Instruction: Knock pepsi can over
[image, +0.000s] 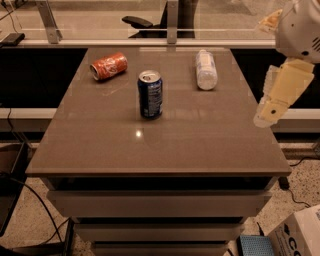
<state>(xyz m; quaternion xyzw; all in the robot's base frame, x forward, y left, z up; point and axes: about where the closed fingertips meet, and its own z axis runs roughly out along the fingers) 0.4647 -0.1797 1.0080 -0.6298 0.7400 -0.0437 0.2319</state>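
The pepsi can (150, 94) is dark blue with a silver top and stands upright near the middle of the brown table (160, 145). My gripper (271, 111) is cream-coloured and hangs at the right edge of the table, above its surface. It is well to the right of the can and not touching it. It holds nothing that I can see.
An orange-red soda can (108, 66) lies on its side at the back left. A clear plastic bottle (206, 69) lies at the back right, to the left of the gripper. A cardboard box (300, 235) is on the floor at lower right.
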